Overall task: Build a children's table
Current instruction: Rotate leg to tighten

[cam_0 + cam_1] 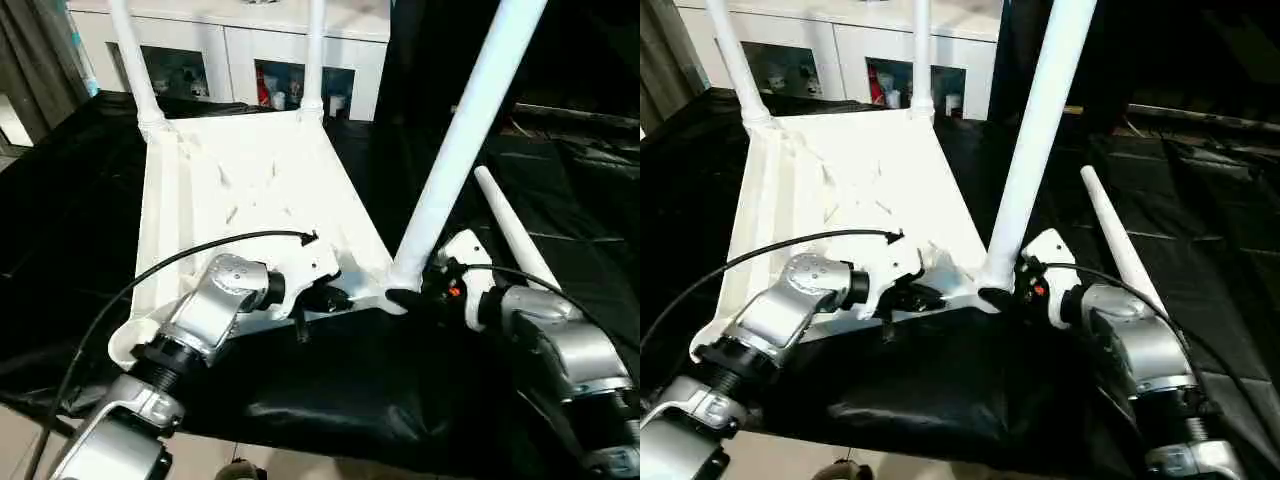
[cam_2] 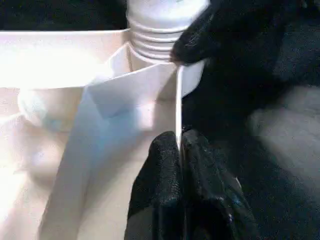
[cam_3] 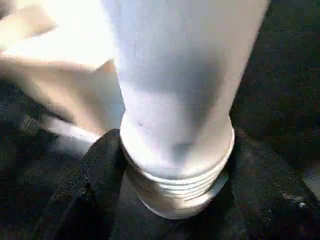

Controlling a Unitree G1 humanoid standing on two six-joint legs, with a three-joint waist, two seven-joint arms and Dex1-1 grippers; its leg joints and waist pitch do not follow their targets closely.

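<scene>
L gripper (image 1: 318, 297) pinches tabletop (image 1: 250, 190) rim at near edge; R gripper (image 1: 412, 296) clasps third leg (image 1: 455, 150) base. Keep leg vertical, twist threads fully into near corner socket.

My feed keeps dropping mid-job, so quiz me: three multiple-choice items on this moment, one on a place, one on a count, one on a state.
1. Where does the loose leg lie?
A. on the black cloth, on the robot's right of the tabletop
B. inside the cabinet
C. across the tabletop

2. How many legs stand in corner sockets?
A. one
B. three
C. four

3. What is the left gripper doing?
A. hanging open over the cloth
B. pinching the tabletop's near rim
C. holding a leg

Answers: 1 A, it rests on the cloth beside the tabletop. 2 B, two far legs and one near leg stand up. 3 B, its fingers close on the thin rim.
</scene>
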